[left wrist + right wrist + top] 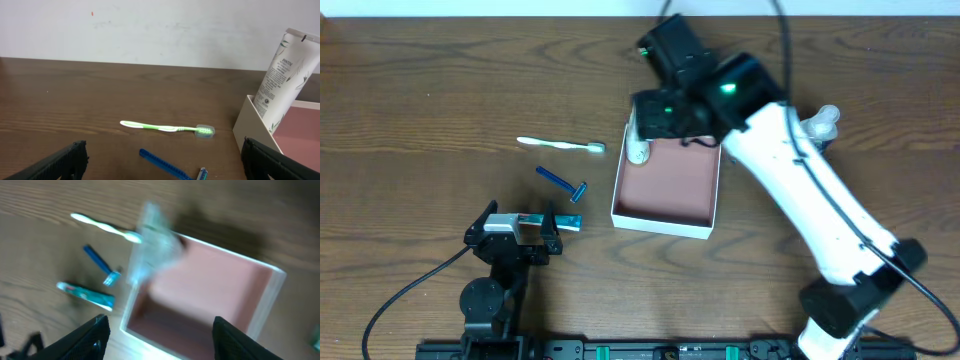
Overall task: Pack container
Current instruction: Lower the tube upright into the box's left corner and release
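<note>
At container [670, 185] corner, white tube [285, 75] leans; left jaws apart, right jaws apart.

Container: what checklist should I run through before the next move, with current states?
1. Check white tube sits in container: ok, leaning in a corner.
2. Check right gripper is free of it: ok, open, holding nothing.
3. Check left gripper is open: ok.
4. Check toothbrush, razor, teal tube are packed: not ok, all on the table beside the container.
5. Check white tube is steady: cannot tell; right wrist view is blurred.
</note>
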`<state>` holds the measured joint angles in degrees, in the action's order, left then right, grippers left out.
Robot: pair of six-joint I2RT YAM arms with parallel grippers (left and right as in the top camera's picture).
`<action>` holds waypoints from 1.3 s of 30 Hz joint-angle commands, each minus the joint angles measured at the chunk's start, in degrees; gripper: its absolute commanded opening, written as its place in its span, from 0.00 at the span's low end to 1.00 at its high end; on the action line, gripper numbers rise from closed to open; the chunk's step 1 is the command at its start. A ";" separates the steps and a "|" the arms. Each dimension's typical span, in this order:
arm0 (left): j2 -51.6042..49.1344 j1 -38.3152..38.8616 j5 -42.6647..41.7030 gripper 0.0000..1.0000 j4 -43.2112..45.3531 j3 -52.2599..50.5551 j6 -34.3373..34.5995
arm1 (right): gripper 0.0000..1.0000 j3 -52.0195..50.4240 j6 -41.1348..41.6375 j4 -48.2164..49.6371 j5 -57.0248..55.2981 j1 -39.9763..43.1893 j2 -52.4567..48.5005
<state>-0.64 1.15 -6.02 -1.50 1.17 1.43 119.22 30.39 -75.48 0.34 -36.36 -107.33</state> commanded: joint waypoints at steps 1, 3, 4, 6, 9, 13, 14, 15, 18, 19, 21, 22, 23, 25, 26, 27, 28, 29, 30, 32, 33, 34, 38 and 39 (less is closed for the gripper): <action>0.04 -0.07 -1.01 0.98 -1.95 -0.94 -0.33 | 0.64 1.05 0.33 -4.22 -4.31 2.19 1.57; 0.04 -0.07 -1.01 0.98 -1.95 -0.94 -0.33 | 0.57 0.17 0.90 -6.47 -6.05 3.17 1.40; 0.04 -0.07 -1.01 0.98 -1.95 -0.94 -0.33 | 0.55 -0.52 0.87 -7.06 -6.51 3.67 1.33; 0.04 -0.07 -1.01 0.98 -1.95 -0.94 -0.33 | 0.54 -2.01 0.90 -7.65 -7.10 4.57 1.27; 0.04 -0.07 -1.01 0.98 -1.95 -0.94 -0.33 | 0.54 -5.55 1.62 -7.41 -7.80 5.84 1.27; 0.04 -0.07 -1.01 0.98 -1.95 -0.94 -0.33 | 0.54 -12.66 1.75 -3.54 -6.60 7.17 1.27; 0.04 -0.07 -1.01 0.98 -1.95 -0.94 -0.33 | 0.54 -14.58 1.73 -2.05 -5.77 7.26 1.27; 0.04 -0.07 -1.01 0.98 -1.95 -0.94 -0.33 | 0.54 -16.59 1.70 -0.44 -4.81 7.32 1.27; 0.04 -0.07 -1.01 0.98 -1.95 -0.94 -0.33 | 0.54 -22.51 1.66 4.46 -1.77 7.32 1.27; 0.04 -0.07 -1.01 0.98 -1.95 -0.94 -0.33 | 0.54 -24.57 1.55 6.43 -0.48 7.32 1.27; 0.04 -0.07 -1.01 0.98 -1.95 -0.94 -0.33 | 0.55 -27.12 0.70 9.22 1.88 7.32 1.27; 0.04 -0.07 -1.01 0.98 -1.95 -0.94 -0.33 | 0.54 -28.59 0.63 10.73 2.93 7.32 1.27; 0.04 -0.07 -1.01 0.98 -1.95 -0.94 -0.33 | 0.55 -29.53 0.63 11.65 3.30 7.32 1.27; 0.04 -0.07 -1.01 0.98 -1.95 -0.94 -0.33 | 0.55 -31.71 0.63 13.20 3.61 7.32 1.27; 0.04 -0.07 -1.01 0.98 -1.95 -0.94 -0.33 | 0.55 -32.79 0.63 13.79 3.58 7.32 1.27; 0.04 -0.07 -1.01 0.98 -1.95 -0.94 -0.33 | 0.55 -33.68 0.61 14.38 3.56 7.32 1.27; 0.04 -0.07 -1.01 0.98 -1.95 -0.94 -0.33 | 0.55 -34.53 0.61 14.86 3.56 7.45 1.27; 0.04 -0.07 -1.01 0.98 -1.95 -0.94 -0.33 | 0.55 -34.99 0.57 15.04 3.54 7.54 1.27; 0.04 -0.07 -1.01 0.98 -1.95 -0.94 -0.33 | 0.55 -35.39 0.15 15.28 3.56 7.76 1.27; 0.04 -0.07 -1.01 0.98 -1.95 -0.94 -0.33 | 0.55 -35.67 -0.94 15.54 3.52 8.26 1.27; 0.04 -0.07 -1.01 0.98 -1.95 -0.94 -0.33 | 0.55 -35.67 -1.42 15.69 3.52 8.39 1.27; 0.04 -0.07 -1.01 0.98 -1.95 -0.94 -0.33 | 0.55 -35.67 -2.03 15.82 3.52 8.63 1.27; 0.04 -0.07 -1.01 0.98 -1.95 -0.94 -0.33 | 0.56 -35.67 -4.55 16.57 3.52 9.55 1.27; 0.04 -0.07 -1.01 0.98 -1.95 -0.94 -0.33 | 0.55 -35.67 -4.87 16.70 3.48 9.73 1.27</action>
<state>-0.64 1.15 -6.02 -1.50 1.17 1.45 83.81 28.16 -59.00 3.57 -27.59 -105.86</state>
